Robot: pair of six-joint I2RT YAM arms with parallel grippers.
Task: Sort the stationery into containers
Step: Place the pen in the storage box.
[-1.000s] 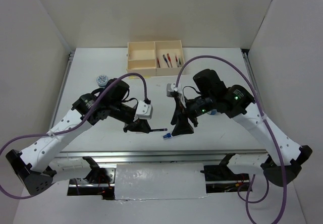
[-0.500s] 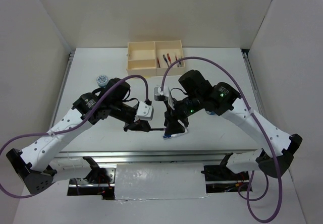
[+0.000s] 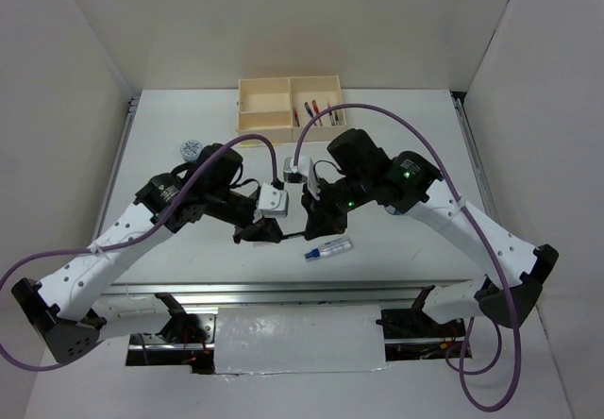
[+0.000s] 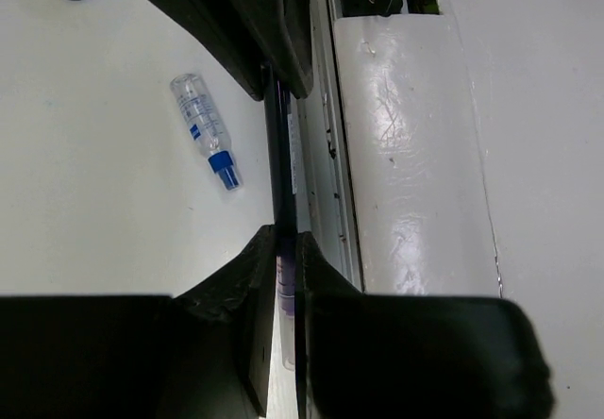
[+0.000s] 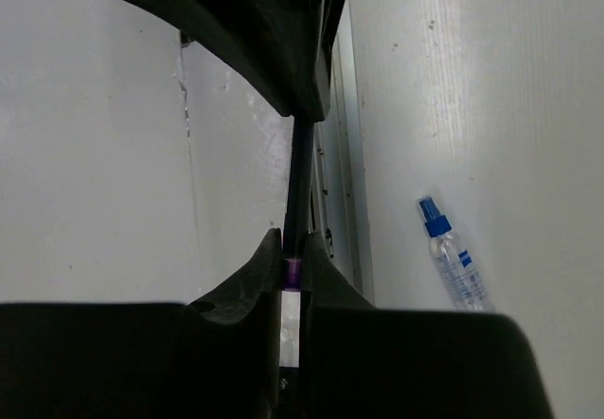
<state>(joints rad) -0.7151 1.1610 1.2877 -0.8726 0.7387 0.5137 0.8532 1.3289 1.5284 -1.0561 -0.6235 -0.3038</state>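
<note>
A dark pen (image 3: 291,237) is held at both ends near the front edge of the tabletop (image 3: 406,136). The left hand (image 3: 257,234) is closed on its left end and the right hand (image 3: 316,223) is closed on its right end, so the pen is stretched between the two hands. In the left wrist view the fingers (image 4: 250,268) are pressed on the pen (image 4: 281,155) from both sides, and the other end is seen going into the right hand at the top of the picture. In the right wrist view the same is seen from the other side: the pen (image 5: 300,174) is clamped between the fingers (image 5: 250,277), and a purple band is seen on it at the grip. The pen is not touching the tabletop.

A clear tube (image 3: 327,248) with a blue end is lying flat on the tabletop, just in front of the right hand and apart from the pen. It is not touched by any hand.

The cream box (image 3: 290,98) is placed at the far edge of the tabletop, well apart from the hands. Several red and blue pens (image 3: 312,113) are lying in its large right section. A round blue-and-white cylinder (image 3: 192,148) is standing on the tabletop at the left, beside the left arm.
</note>
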